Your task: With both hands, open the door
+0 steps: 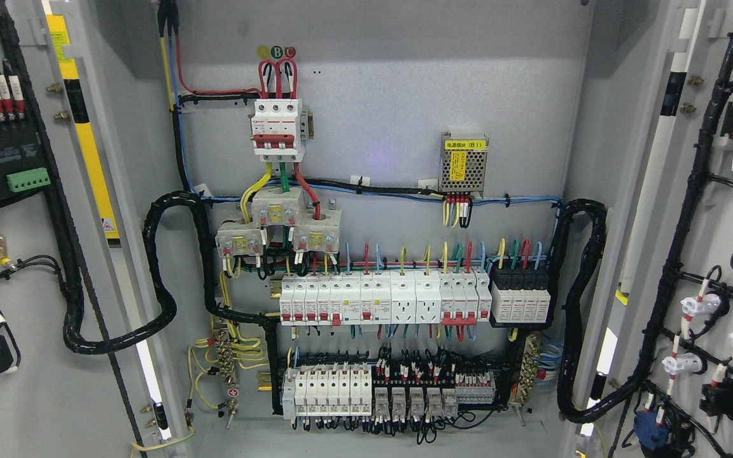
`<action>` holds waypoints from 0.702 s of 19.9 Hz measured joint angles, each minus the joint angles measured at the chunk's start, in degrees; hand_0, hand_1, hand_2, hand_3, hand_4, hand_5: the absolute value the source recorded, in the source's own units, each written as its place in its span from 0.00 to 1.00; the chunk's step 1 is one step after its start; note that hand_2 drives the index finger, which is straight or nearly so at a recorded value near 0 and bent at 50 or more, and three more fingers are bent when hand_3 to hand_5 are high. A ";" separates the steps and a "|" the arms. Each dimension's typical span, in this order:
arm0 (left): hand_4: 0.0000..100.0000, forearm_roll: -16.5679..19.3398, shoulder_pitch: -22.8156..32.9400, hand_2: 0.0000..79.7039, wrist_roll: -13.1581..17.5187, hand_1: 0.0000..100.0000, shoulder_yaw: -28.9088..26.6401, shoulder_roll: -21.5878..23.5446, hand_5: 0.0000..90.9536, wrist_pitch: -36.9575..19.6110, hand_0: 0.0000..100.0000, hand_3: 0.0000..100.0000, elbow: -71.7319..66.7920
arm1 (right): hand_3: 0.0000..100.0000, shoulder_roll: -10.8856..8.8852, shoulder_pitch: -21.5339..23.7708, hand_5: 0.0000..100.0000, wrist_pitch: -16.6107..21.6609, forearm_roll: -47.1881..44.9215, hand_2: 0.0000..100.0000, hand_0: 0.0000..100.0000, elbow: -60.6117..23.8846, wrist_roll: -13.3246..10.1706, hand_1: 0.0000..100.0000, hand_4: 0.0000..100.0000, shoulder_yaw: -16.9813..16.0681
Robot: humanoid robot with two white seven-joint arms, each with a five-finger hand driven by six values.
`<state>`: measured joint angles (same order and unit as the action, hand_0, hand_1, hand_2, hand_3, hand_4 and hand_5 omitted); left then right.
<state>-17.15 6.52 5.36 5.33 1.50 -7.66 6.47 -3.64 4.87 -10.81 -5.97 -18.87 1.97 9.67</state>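
Observation:
The grey electrical cabinet stands with both doors swung wide. The left door [42, 394] fills the picture's left edge, its inner face showing. The right door [691, 254] fills the right edge, also inner face out. Between them the back panel [373, 95] is fully exposed. Neither of my hands nor any arm appears in the head view.
On the back panel sit a white three-pole breaker [278, 130], a small power supply with a yellow label [463, 163], and two rows of white breakers [379, 299]. Thick black cable looms [156, 273] run from the panel to each door. Terminals and buttons are mounted on both doors.

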 measured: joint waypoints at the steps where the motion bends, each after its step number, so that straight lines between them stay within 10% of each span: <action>1: 0.00 0.00 -0.11 0.00 -0.05 0.56 0.02 0.06 0.00 0.00 0.12 0.00 -0.28 | 0.00 0.12 -0.06 0.00 -0.10 0.17 0.04 0.00 0.43 -0.07 0.50 0.00 0.02; 14: 0.00 0.01 -1.25 0.00 -0.15 0.56 0.19 0.82 0.00 -1.45 0.12 0.00 -2.38 | 0.00 2.31 -0.72 0.00 -0.59 0.85 0.04 0.00 4.40 0.04 0.50 0.00 -0.10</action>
<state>-17.14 5.27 5.20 5.52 2.32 -9.11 4.09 -1.33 4.15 -11.39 -5.11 -14.47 2.01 9.57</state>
